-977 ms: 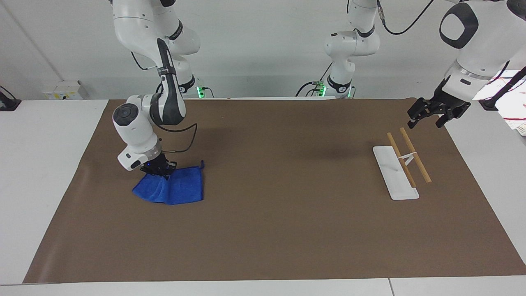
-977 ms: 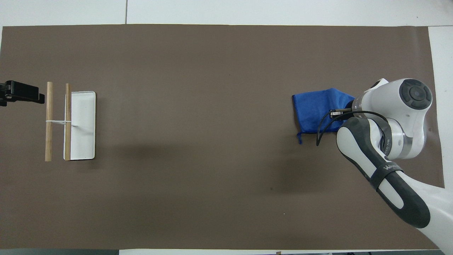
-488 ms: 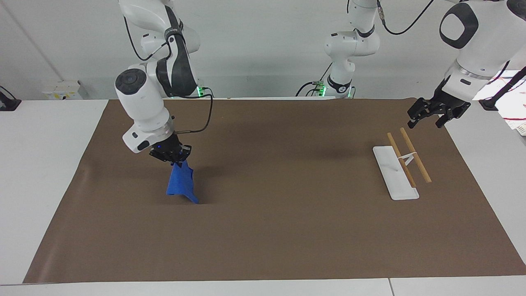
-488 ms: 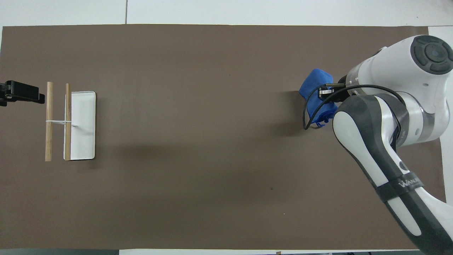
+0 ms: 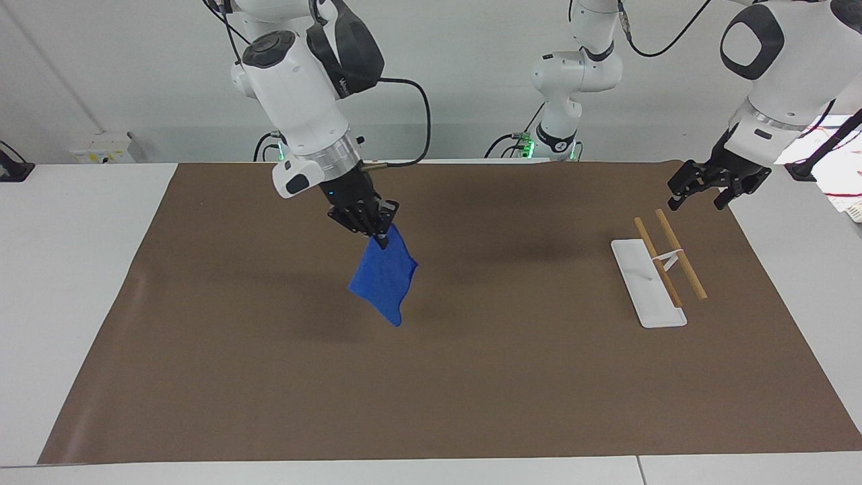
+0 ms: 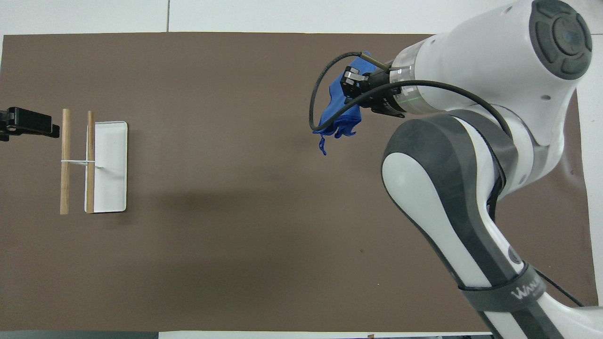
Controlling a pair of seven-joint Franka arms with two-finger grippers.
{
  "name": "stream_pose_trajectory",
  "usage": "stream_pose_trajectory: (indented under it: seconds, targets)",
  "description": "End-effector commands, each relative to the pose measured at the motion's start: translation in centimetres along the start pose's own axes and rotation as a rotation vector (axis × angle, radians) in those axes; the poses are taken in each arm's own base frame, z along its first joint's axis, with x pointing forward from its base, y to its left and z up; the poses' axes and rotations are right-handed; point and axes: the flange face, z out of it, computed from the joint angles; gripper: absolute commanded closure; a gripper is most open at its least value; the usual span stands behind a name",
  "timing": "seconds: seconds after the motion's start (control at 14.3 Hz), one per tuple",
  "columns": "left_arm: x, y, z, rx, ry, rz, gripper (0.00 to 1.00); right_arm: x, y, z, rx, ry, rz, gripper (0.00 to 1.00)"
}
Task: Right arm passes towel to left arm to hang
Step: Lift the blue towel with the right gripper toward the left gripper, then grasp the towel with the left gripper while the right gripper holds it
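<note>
The royal-blue towel (image 5: 384,277) hangs in the air from my right gripper (image 5: 378,237), which is shut on its top edge. It is clear of the brown mat, over the mat's middle part toward the right arm's end. In the overhead view the towel (image 6: 340,113) bunches under the right gripper (image 6: 351,92), its loop dangling below. My left gripper (image 5: 700,190) waits raised over the mat's edge at the left arm's end, beside the rack; it also shows in the overhead view (image 6: 28,123).
A white base (image 5: 646,283) carries two parallel wooden rods (image 5: 680,263) at the left arm's end; the rack also shows in the overhead view (image 6: 89,162). A brown mat (image 5: 471,391) covers the table.
My right gripper has lifted the towel off the mat and carried it up and toward the table's middle. The left arm has not moved.
</note>
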Motion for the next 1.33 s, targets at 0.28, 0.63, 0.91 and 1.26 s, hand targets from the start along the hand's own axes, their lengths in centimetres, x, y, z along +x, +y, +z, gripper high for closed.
stream_pose_trajectory:
  seconds: [0.28, 0.63, 0.91, 1.26]
  targets:
    - [-0.4, -0.2, -0.2, -0.005, -0.005, -0.003, 0.00, -3.2, -8.1, 0.9, 0.389, -0.004, 0.388, 1.00]
    - [0.0, 1.0, 0.0, -0.011, 0.024, -0.062, 0.00, -6.6, -10.8, 1.5, 0.520, -0.091, 0.571, 1.00]
    - [1.1, 4.2, 0.6, -0.132, 0.054, -0.215, 0.00, -9.3, -12.5, 3.9, 0.564, -0.112, 0.651, 1.00]
    - [3.8, 7.6, 3.7, -0.350, 0.012, -0.586, 0.00, -10.8, -13.2, 4.2, 0.562, -0.125, 0.639, 1.00]
